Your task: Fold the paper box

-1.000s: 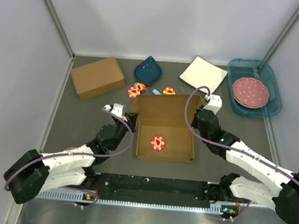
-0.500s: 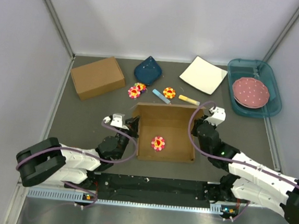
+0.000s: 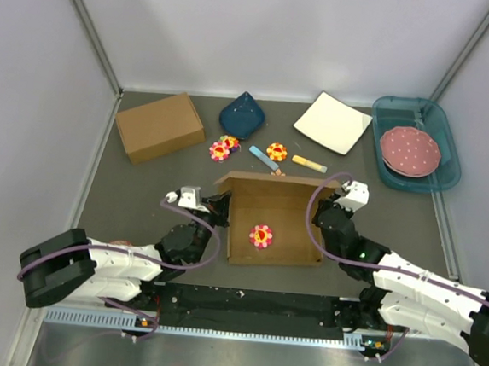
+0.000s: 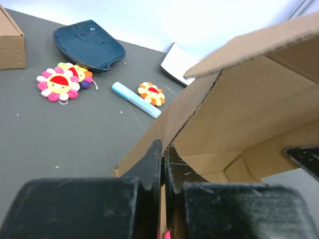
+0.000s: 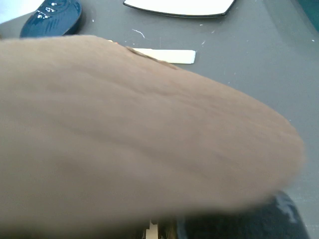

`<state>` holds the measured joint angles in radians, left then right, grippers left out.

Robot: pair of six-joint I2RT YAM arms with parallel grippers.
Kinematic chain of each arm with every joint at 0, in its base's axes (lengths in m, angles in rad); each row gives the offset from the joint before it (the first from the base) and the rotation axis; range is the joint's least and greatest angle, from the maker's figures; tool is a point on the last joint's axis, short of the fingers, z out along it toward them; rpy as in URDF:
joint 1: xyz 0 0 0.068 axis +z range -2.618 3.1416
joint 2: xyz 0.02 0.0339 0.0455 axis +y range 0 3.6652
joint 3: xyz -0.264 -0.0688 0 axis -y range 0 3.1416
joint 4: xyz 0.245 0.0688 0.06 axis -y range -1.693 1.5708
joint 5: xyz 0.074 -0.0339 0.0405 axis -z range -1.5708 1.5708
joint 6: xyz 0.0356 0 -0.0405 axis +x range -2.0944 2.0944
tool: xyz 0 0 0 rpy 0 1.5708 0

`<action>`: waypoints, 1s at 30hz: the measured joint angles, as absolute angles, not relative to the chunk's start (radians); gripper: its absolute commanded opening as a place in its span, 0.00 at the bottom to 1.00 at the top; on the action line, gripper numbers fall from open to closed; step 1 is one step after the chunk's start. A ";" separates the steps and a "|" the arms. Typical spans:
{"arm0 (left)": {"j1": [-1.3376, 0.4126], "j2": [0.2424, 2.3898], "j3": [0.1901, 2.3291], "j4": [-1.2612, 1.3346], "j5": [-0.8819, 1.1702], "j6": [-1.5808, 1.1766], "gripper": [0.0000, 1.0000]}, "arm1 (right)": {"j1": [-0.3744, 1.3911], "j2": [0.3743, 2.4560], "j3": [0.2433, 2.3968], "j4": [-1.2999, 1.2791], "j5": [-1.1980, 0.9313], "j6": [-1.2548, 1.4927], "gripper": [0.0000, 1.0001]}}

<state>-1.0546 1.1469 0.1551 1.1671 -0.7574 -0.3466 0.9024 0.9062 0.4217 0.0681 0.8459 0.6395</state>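
The paper box [image 3: 284, 216] is showing plain brown. The far-right tray [image 3: 445, 123] is showing translucent teal; the plate [image 3: 409, 150] in it is showing pink with pale dots. The far dish [image 3: 241, 114] is showing navy.

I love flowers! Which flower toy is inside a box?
The red-and-yellow plush flower in the open brown cardboard box; the other plush flowers lie outside on the grey table.

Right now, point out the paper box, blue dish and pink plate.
paper box [image 3: 292, 228]: top view, inner floor.
blue dish [image 4: 89, 44]: left wrist view, centre.
pink plate [image 3: 410, 150]: top view, centre.
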 measured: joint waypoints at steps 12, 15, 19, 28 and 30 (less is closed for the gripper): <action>-1.063 1.199 0.194 1.114 -0.814 -0.539 0.00 | 0.942 0.923 0.422 0.032 0.908 0.641 0.00; -1.072 1.209 0.216 1.075 -0.835 -0.590 0.00 | 0.949 0.931 0.428 0.018 0.934 0.655 0.00; -1.087 1.247 0.243 1.070 -0.868 -0.629 0.00 | 0.953 0.939 0.428 0.000 0.956 0.672 0.00; -1.103 1.295 0.252 1.098 -0.911 -0.674 0.00 | 0.978 0.942 0.414 0.002 0.989 0.697 0.00; -1.107 1.317 0.258 1.119 -0.921 -0.676 0.00 | 0.989 0.944 0.413 0.001 1.006 0.707 0.00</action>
